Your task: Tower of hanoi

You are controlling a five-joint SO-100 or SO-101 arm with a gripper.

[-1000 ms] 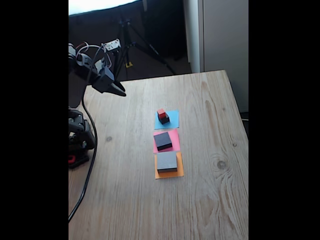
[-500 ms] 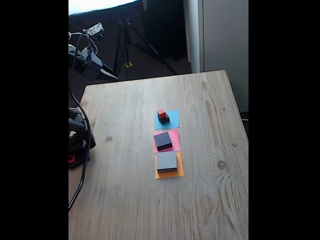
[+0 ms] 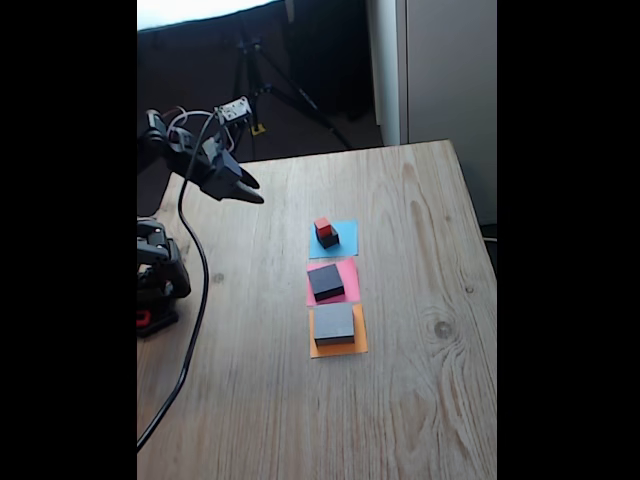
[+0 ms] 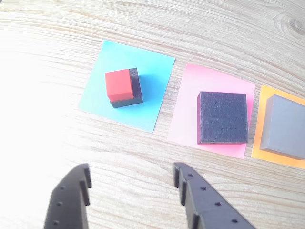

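Gripper [image 4: 131, 179] fingers, black and studded, spread wide and empty at the wrist view's bottom edge, their bases cut off. In the fixed view the gripper [image 3: 250, 190] hangs upper left over the wooden table [image 3: 420, 400], jaws hard to read. Centre frame, the red cube [image 4: 118, 83] sits on the black cube [image 4: 133, 93] on blue paper [image 4: 157, 102]; the matte black slab [image 4: 223, 117] lies on pink paper [image 4: 190, 107], and the grey slab [image 4: 286, 126] on orange paper [image 4: 259, 145] is cut off at the right.

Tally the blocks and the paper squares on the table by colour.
Red blocks: 1
Black blocks: 2
Grey blocks: 1
Blue paper squares: 1
Pink paper squares: 1
Orange paper squares: 1
Total: 7
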